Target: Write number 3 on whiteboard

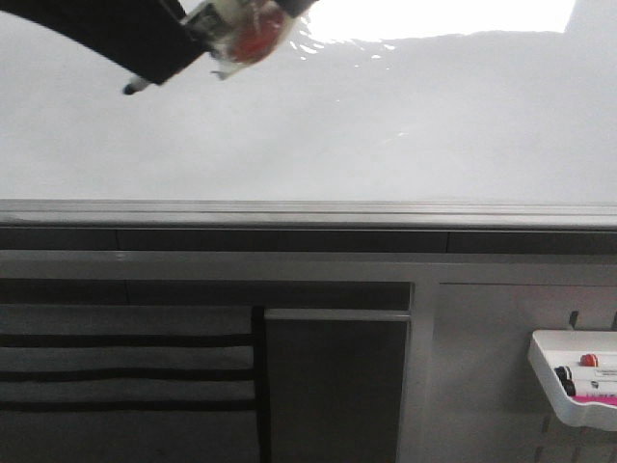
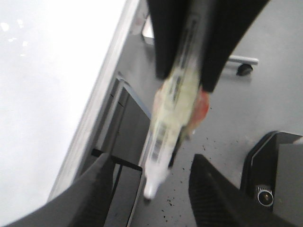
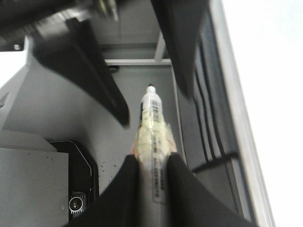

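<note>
A grey metal edge strip (image 1: 308, 207) runs across the front view below the board, and beneath it lie dark rails and a panel of grey and black stripes (image 1: 125, 367). Low on the right hangs a small white marker tray (image 1: 545, 371) holding a few capped pens (image 1: 590, 362), well apart from the work.

The large glossy white whiteboard (image 1: 386, 125) fills the upper half of that view. Its visible surface is plain white, with a hard patch of light glare along the upper edge. In the upper left corner a black arm (image 1: 116, 29) reaches over the board. The other arm, at the top to its right, carries a pale, tape-wrapped marker with a red patch (image 1: 246, 34), whose dark tip points down and to the left, close to the board; whether it touches cannot be told.

The right wrist view shows which arm holds the marker. The right gripper (image 3: 151, 158) is clamped on the marker (image 3: 152, 127), the barrel pinched between both fingers. The board (image 3: 270, 94) lies beside it.

The left wrist view shows the left gripper (image 2: 151, 158) with its fingers spread wide, gripping nothing. The marker (image 2: 173, 109) is blurred, held from above by the other arm's black fingers (image 2: 165, 38). The board (image 2: 38, 94) lies off to one side.
</note>
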